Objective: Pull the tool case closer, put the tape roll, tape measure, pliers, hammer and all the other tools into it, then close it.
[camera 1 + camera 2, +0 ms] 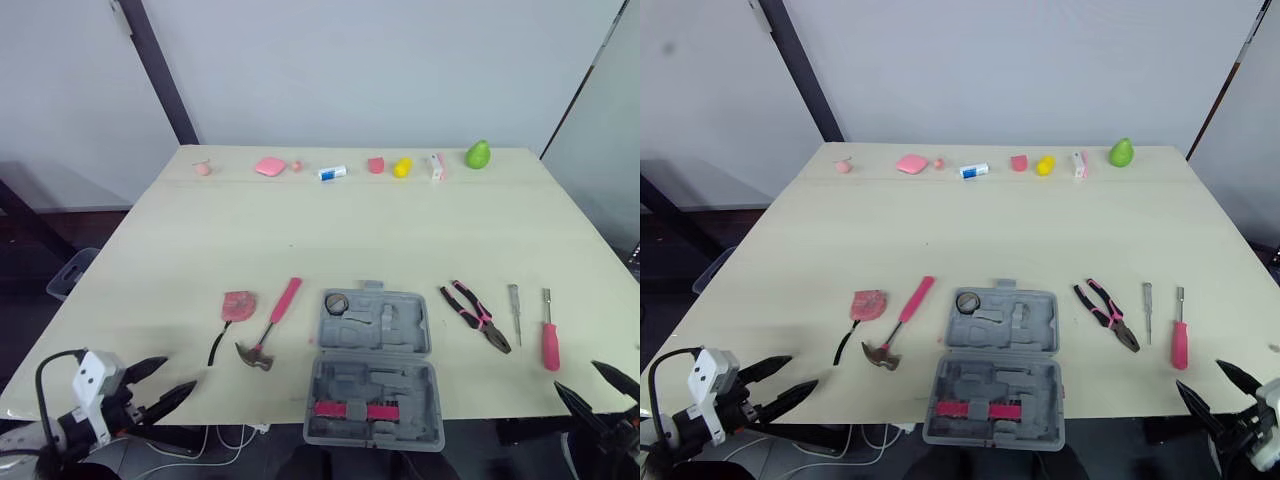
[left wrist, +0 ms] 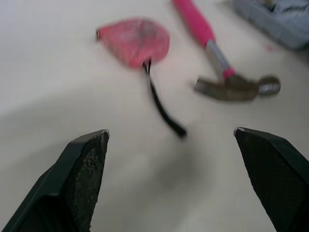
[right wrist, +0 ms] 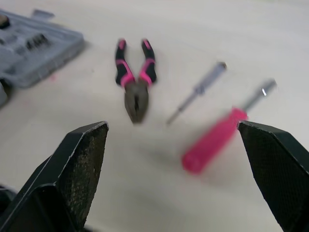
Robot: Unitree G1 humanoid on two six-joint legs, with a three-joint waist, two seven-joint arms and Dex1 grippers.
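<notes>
The grey tool case (image 1: 375,365) lies open at the table's front middle, with a small tape roll (image 1: 336,303) in its far half and a pink bar in its near half. Left of it lie a pink-handled hammer (image 1: 272,322) and a pink tape measure (image 1: 238,306) with a black strap. Pink-and-black pliers (image 1: 476,315), a thin screwdriver (image 1: 515,312) and a pink-handled screwdriver (image 1: 549,335) lie to its right. My left gripper (image 1: 178,375) hangs open at the front left edge, short of the tape measure (image 2: 135,41). My right gripper (image 1: 577,377) is open at the front right, short of the pink-handled screwdriver (image 3: 212,140).
Small items line the table's far edge, among them a green pear (image 1: 478,154), a yellow piece (image 1: 402,167) and a pink block (image 1: 270,166). A dark slanted post (image 1: 165,75) stands behind the back left corner. Bare tabletop (image 1: 380,235) spans the middle.
</notes>
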